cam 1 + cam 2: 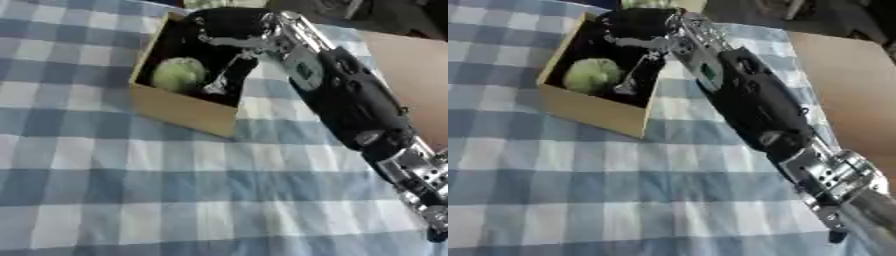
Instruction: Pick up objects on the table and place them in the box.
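The box [179, 107] sits on the blue and white checked cloth [131, 190]. It is brown on the outside and dark inside. A round green thing [178, 75] lies in the box, near its left wall. Just to the right of the green thing, a thin silver part hangs down into the box. It looks like a finger of the right hand [229, 30], which is over the far right part of the box. The hand is dark and hard to make out, so I cannot tell if its fingers are straight or curled, or if it holds anything. It does not seem to touch the green thing.

The black arm [350, 100] runs from the box down to the right.

What could go wrong? If the hand comes out sideways, the hanging part could catch the right wall and drag or tip the box. It could also bump the green thing.
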